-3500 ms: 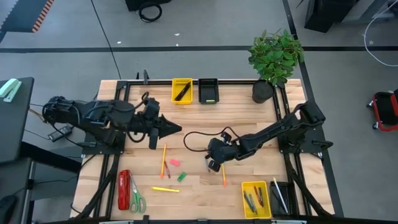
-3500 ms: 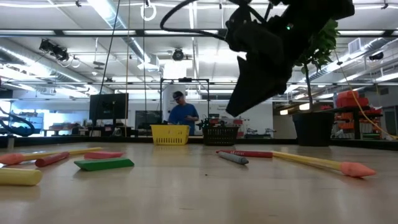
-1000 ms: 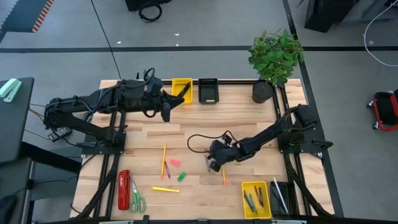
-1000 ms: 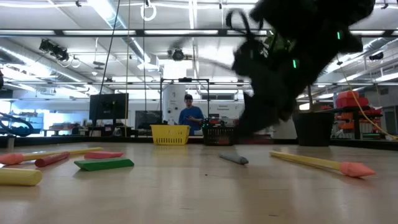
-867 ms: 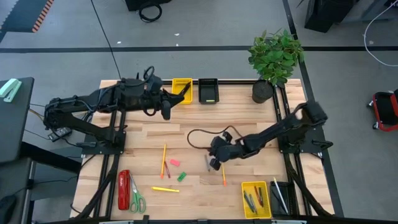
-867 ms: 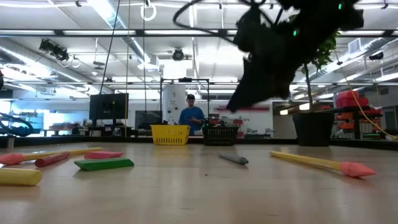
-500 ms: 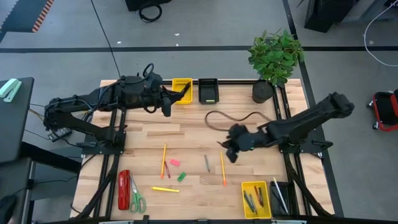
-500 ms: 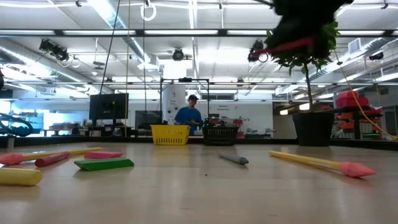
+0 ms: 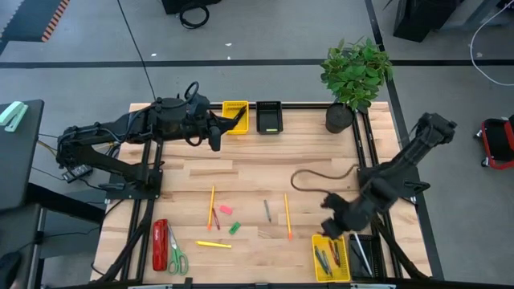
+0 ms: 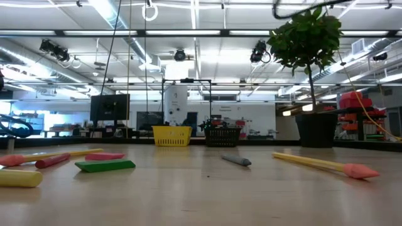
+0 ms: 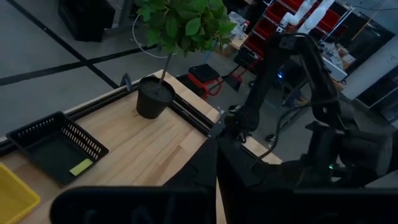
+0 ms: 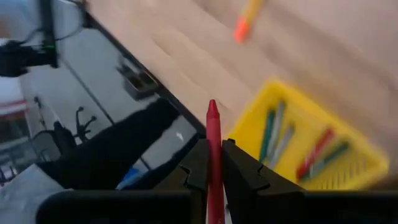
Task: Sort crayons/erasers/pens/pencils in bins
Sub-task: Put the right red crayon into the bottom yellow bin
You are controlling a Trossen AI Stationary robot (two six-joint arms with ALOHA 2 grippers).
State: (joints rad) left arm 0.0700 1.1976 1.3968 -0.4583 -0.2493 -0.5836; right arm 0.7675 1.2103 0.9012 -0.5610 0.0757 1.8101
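Gripping a red crayon (image 12: 212,155), right gripper (image 9: 334,227) above the near yellow bin (image 9: 330,258) of crayons, left gripper (image 9: 238,119) fingers pressed together over the far yellow bin (image 9: 228,107).

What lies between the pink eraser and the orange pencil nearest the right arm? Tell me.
The grey crayon lies between the pink eraser and that orange pencil, touching neither; the high view shows it.

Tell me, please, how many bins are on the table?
4: far yellow bin and far black bin at the back edge; near yellow bin and near black bin at the front right.
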